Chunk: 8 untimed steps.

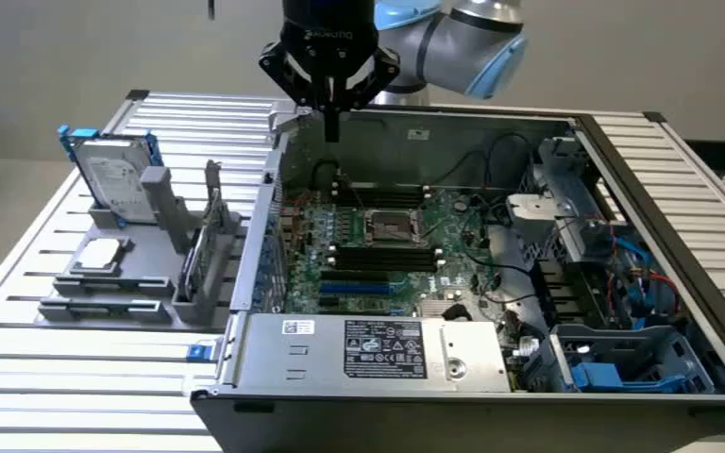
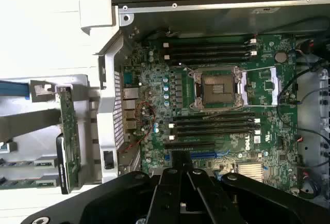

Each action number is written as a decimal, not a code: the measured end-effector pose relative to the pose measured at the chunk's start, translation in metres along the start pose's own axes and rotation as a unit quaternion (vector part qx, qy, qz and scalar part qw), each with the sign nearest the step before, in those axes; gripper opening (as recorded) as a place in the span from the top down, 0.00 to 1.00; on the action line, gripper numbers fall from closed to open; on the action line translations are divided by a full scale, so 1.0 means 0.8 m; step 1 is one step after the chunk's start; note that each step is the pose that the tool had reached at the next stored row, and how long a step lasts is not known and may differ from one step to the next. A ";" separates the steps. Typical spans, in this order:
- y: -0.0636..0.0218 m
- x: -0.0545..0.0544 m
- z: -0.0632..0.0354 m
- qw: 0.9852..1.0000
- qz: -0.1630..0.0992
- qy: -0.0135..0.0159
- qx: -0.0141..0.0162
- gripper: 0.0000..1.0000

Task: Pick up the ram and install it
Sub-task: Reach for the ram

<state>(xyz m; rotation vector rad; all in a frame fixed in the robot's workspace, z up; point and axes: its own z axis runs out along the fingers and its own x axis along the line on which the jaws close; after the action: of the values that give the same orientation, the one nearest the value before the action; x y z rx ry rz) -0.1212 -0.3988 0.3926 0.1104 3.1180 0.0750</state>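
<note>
The ram (image 2: 67,133) is a thin green board standing on its edge in the grey holder beside the open computer case; in the exterior view it shows as a dark strip (image 1: 192,267) on the left. My gripper (image 1: 331,127) hangs high over the case's back left corner, well apart from the ram. It is shut with nothing between its black fingers (image 2: 180,163). Below it lies the motherboard with empty black memory slots (image 2: 214,126) on both sides of the processor socket (image 2: 215,89).
A silver hard drive with blue brackets (image 1: 117,179) and a small square chip (image 1: 101,253) sit on the grey fixture (image 1: 110,307). The case wall (image 1: 261,236) separates the fixture from the motherboard. Cables and drive bays (image 1: 615,274) crowd the exterior view's right side.
</note>
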 end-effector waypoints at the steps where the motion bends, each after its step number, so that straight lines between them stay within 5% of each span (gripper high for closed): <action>1: 0.000 0.000 0.000 1.000 0.000 0.000 0.000 0.89; 8: 0.000 0.000 0.000 1.000 0.000 0.000 0.000 0.89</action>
<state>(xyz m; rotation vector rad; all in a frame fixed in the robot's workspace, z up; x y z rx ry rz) -0.1212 -0.3988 0.3926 0.1104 3.1180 0.0751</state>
